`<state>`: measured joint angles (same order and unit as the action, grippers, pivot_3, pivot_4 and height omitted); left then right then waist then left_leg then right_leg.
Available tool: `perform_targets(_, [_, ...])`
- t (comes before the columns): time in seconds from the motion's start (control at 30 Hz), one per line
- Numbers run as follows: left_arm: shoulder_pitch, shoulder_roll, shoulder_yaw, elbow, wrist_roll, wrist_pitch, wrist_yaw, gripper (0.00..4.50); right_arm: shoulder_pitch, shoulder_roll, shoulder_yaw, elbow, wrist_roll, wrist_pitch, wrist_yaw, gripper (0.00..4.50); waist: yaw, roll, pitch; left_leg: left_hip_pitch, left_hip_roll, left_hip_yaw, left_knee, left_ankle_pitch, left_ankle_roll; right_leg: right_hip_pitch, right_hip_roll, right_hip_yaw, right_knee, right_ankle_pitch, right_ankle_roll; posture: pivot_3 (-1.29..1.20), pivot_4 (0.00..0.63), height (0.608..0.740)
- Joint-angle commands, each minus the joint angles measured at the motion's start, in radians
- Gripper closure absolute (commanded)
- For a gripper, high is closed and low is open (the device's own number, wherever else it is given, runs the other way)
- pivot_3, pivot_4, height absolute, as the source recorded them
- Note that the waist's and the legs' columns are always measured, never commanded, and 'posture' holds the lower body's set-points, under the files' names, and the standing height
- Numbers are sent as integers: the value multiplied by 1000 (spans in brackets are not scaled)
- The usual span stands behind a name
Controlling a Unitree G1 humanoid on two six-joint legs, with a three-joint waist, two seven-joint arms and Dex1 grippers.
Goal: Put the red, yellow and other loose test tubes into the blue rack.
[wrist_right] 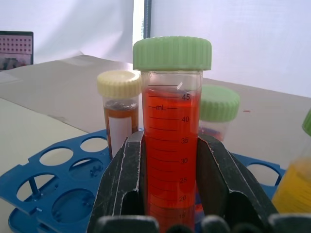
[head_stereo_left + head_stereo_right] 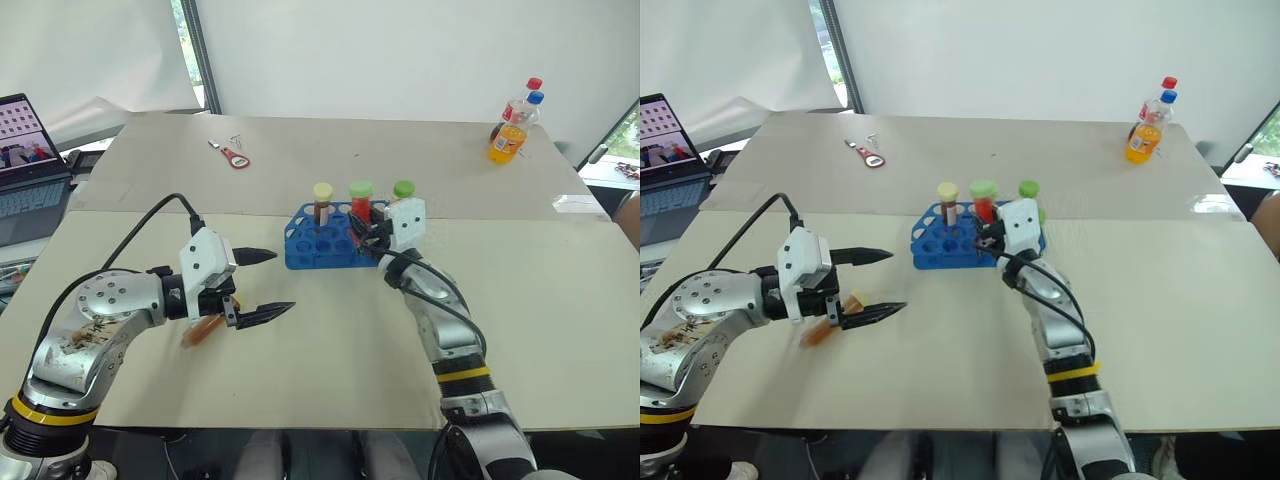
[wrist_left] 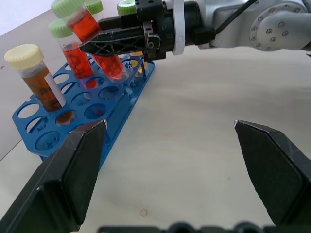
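Observation:
The blue rack (image 2: 312,250) stands mid-table. In it are a brown tube with a cream cap (image 2: 322,202) and a red tube with a green cap (image 3: 72,54). My right gripper (image 1: 170,145) is shut on another red, green-capped tube (image 3: 95,41). That tube is upright, with its lower end at the middle of the rack. A yellow tube (image 1: 296,189) stands beside it. My left gripper (image 2: 282,281) hangs open to the left of the rack with nothing between its fingers. A loose orange-brown tube (image 2: 203,328) lies on the table under that hand.
A laptop (image 2: 25,170) sits off the table's left edge. A small red-handled tool (image 2: 235,157) lies at the back left. Two drink bottles (image 2: 513,128) stand at the back right corner. Bare table (image 2: 330,350) lies between the arms.

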<state>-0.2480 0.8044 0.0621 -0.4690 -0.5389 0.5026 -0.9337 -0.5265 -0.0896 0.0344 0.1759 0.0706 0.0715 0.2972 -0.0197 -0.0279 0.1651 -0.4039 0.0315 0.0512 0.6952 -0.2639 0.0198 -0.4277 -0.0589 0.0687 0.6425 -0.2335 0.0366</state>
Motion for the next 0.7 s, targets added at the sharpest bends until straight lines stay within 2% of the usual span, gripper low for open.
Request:
perform_targets(0.03, [-13, -10, 34, -26, -15, -9, 19, 0, -9, 17, -8, 8, -6, -47, -37, 3486, 0, 0, 0, 0, 0, 0, 0, 0, 0, 0, 0, 0, 0, 0, 0, 0, 150, 733])
perform_targets(0.23, [-61, -77, 48, -32, -62, 57, 119, 0, 46, 74, -15, 8, 9, -112, -69, 3486, -2, 0, 0, 0, 0, -2, 0, 0, 0, 0, 0, 0, 1, 0, 0, 0, 150, 733])
perform_targets(0.3, [-79, -89, 45, -30, -57, 70, 146, 0, 59, 75, -9, 3, 3, -123, -63, 2437, -5, 0, 0, 0, 0, -6, 0, 0, 0, 0, 0, 0, 4, 0, 0, 0, 150, 733])
perform_targets(0.47, [-105, -66, 42, -26, -53, 113, 161, 0, 93, 49, 0, -22, -22, -99, -61, 749, -12, 0, 0, 0, 0, -8, 0, 0, 0, 0, 0, 0, 5, 0, 0, 0, 150, 733])
perform_targets(0.7, [-119, 59, 50, -9, -28, 177, 129, 0, 195, -32, 30, -183, -19, -45, 6, 749, -20, 0, 0, 0, 0, -9, -1, 0, 0, 0, 0, 0, 4, 0, 0, 0, 150, 733])
